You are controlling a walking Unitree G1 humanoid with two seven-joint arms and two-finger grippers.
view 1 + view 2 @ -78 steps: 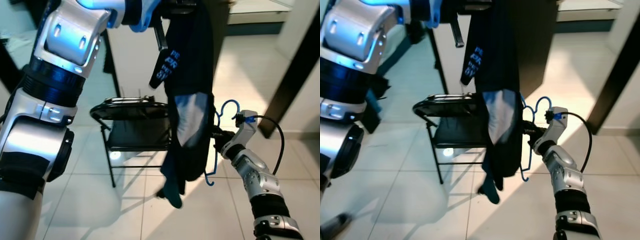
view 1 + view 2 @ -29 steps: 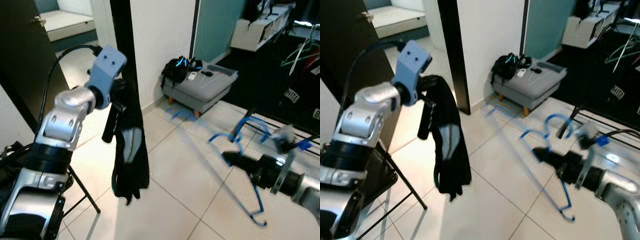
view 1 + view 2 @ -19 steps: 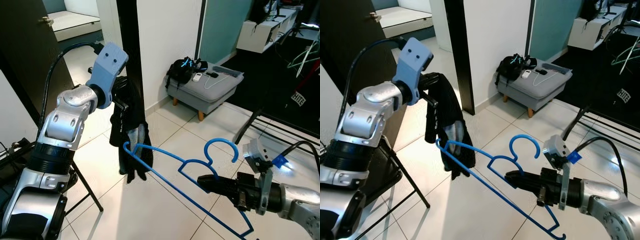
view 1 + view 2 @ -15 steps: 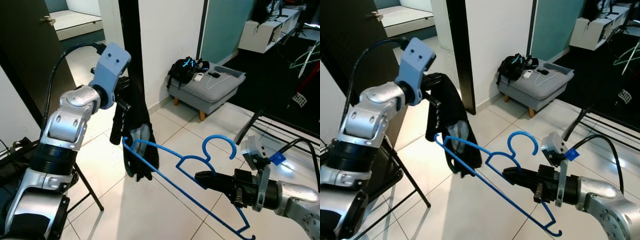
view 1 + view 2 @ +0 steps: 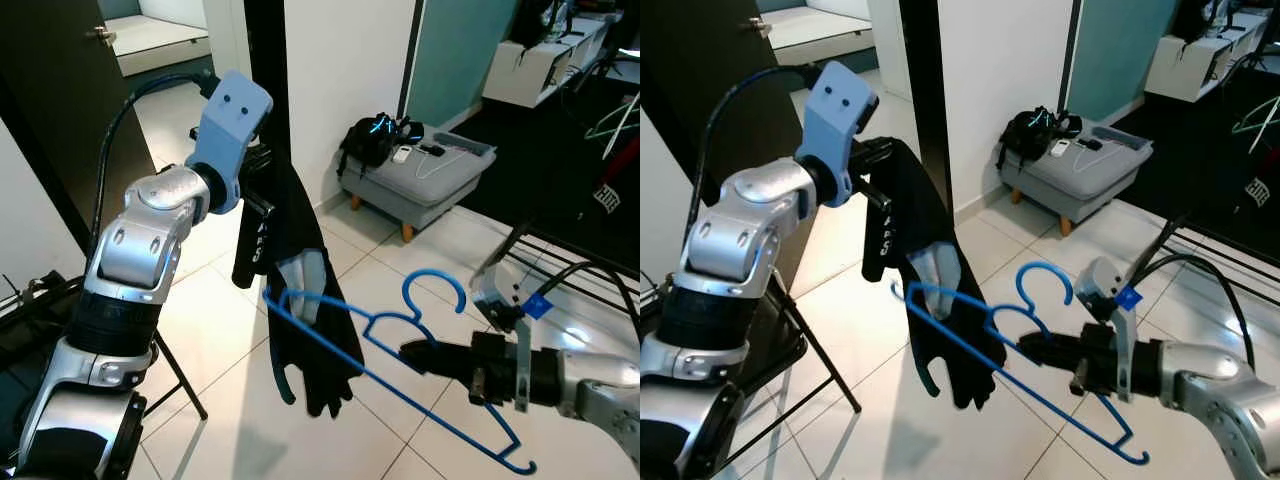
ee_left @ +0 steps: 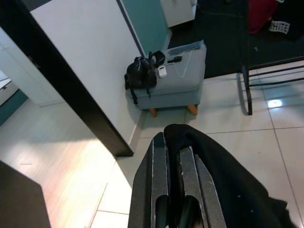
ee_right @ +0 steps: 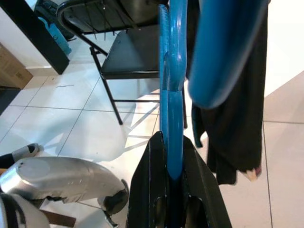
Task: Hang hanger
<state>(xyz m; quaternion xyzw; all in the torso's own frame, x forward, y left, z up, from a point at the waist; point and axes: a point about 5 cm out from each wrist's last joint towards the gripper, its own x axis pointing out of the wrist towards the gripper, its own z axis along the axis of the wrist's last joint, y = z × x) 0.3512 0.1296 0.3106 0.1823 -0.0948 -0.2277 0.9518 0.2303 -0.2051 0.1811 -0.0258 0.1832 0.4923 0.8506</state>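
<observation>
Above the tiled floor [image 5: 390, 260], a blue hanger [image 5: 400, 360] is held by the right gripper [image 5: 425, 357], whose jaws are pressed on its bar below the hook. Its far end is in front of a black garment [image 5: 310, 300], which is pinched in the jaws of the raised left gripper [image 5: 262, 185]. Behind them, a grey footstool [image 5: 415, 185] with a black bag [image 5: 368, 140] is seen near the wall.

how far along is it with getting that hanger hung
Done: the left gripper is shut on the black garment and holds it up, and the right gripper is shut on the blue hanger. In hand: the hanger's far arm is held in front of the garment, still outside it. Left: seating the garment on the hanger and hooking it on a rail.
</observation>
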